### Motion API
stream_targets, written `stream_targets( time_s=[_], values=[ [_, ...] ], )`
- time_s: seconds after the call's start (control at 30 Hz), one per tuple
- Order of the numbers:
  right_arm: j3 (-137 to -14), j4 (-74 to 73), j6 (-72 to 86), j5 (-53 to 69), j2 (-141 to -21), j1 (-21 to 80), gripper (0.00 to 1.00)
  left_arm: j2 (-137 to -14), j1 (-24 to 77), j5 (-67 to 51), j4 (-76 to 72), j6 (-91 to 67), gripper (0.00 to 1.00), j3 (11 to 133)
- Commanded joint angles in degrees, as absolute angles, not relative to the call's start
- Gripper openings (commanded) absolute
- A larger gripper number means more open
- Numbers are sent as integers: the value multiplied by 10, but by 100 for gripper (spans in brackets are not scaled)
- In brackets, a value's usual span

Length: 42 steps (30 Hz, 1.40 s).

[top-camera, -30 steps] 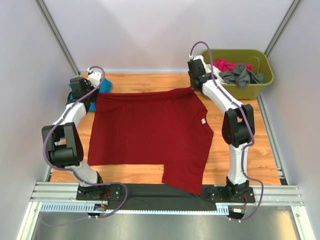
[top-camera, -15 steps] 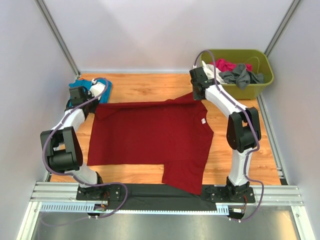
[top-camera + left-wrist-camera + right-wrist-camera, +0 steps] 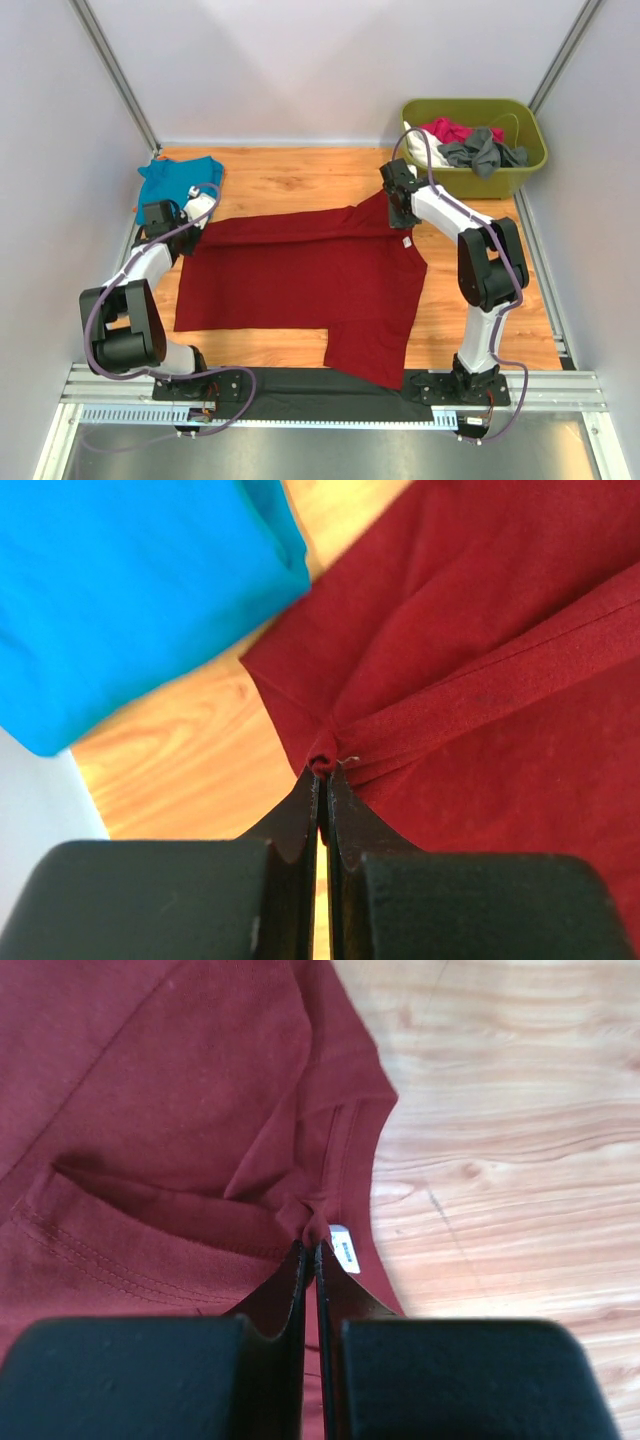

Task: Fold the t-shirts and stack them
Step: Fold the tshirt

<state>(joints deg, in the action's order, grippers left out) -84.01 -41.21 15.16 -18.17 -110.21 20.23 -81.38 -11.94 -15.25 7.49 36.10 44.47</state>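
Wood-grain tabletop carries everything you are working with. The dark red t-shirt covers most of its middle, lying flat except along the far edge, where the cloth is doubled into a band running from one gripper to the other. Its near right part reaches down onto the black strip between the arm bases. In the far right corner you have the olive-green bin, holding a heap of pink, white and dark grey garments. In the far left corner the teal-blue t-shirt lies in a compact folded shape, just beside the red shirt's left corner; you cannot tell whether the two touch. Your left gripper is clenched on a small pinch of the red shirt's far left corner, fingers pressed together. Your right gripper is likewise clamped tight on a bunched fold of red cloth at the collar, with the small white label lying just below its fingertip.
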Motion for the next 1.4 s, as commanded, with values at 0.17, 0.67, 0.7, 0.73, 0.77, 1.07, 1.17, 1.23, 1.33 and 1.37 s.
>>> stream_targets(
  time_s=[0.17,0.67,0.7,0.73,0.77,1.07,1.17,1.23,1.33,1.37],
  values=[
    [-804,-402,188,-170,-1087,209,0,-831,-126,-91,29,398,0,458],
    [-838,-445,189,-186,-1026,213,0,-831,-126,-70,23,397,0,466],
    [-865,-451,185,-192,-1027,214,0,-831,-126,-70,25,395,0,468],
    [-877,-459,178,-197,-1027,214,0,-832,-126,-69,25,394,0,473],
    [-887,-461,175,-199,-1027,214,0,-831,-126,-68,25,390,0,475],
    [-949,-485,157,-233,-1007,227,0,-837,-126,-53,27,388,0,508],
    [-939,-490,156,-239,-1000,230,0,-840,-126,-47,21,387,0,516],
    [-933,-498,159,-247,-999,231,0,-842,-126,-36,14,387,0,519],
    [-906,-498,165,-237,-991,232,0,-843,-126,-40,17,389,0,519],
    [-886,-497,168,-228,-991,233,0,-843,-126,-42,20,390,0,517]
  ],
)
